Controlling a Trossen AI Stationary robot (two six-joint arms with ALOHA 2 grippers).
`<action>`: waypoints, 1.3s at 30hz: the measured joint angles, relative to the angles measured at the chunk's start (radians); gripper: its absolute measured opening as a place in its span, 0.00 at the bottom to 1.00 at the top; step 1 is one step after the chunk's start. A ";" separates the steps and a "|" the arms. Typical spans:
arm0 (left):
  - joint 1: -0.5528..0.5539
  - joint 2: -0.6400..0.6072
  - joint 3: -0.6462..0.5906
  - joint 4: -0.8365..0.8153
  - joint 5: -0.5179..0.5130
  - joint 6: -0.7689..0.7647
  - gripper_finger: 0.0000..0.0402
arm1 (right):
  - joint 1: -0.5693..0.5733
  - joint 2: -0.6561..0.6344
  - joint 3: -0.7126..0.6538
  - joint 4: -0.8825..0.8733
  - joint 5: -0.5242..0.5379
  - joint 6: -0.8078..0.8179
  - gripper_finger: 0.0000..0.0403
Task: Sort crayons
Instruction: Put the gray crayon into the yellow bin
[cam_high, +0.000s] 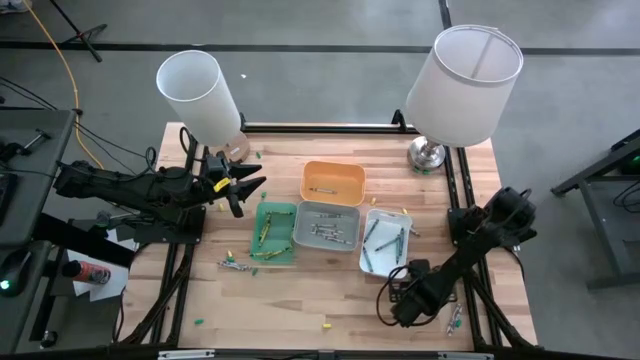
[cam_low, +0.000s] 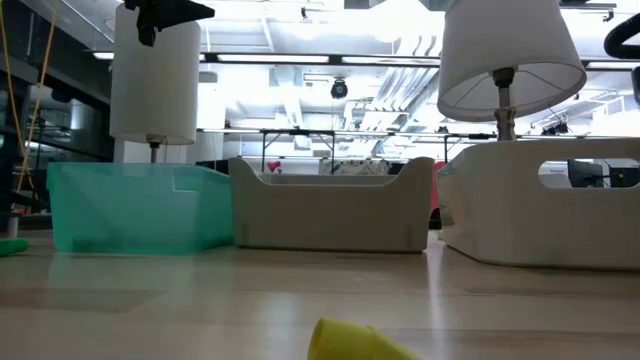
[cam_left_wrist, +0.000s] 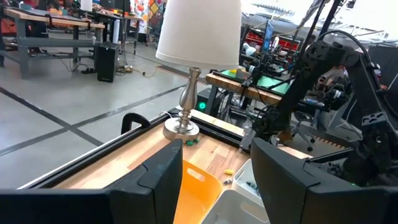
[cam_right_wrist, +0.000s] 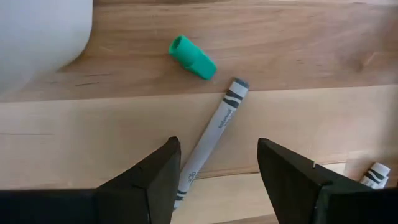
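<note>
Only right wrist view shows it: right gripper (cam_right_wrist: 217, 171) open, empty, astride grey-white crayon (cam_right_wrist: 208, 140); green cap (cam_right_wrist: 193, 57) upper centre.

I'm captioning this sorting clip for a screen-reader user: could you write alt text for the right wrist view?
The right gripper hangs open just above a wooden table, its two dark fingers on either side of a grey-white crayon lying at a slant. A short green cap lies just beyond it, a second grey-white crayon shows at the edge, and a white tray fills one corner.

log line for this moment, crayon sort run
right gripper open, straddling grey crayon | left gripper open, raised beside green tray
</note>
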 joint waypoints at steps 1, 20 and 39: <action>0.000 0.000 0.000 0.000 0.000 0.001 0.44 | 0.000 0.003 0.000 0.005 -0.001 0.000 0.51; 0.000 0.000 0.000 0.002 0.000 0.000 0.44 | 0.013 0.043 0.002 0.038 -0.030 -0.053 0.04; 0.000 0.000 0.012 0.003 0.000 0.000 0.44 | 0.106 -0.393 -0.002 0.164 0.142 -0.574 0.00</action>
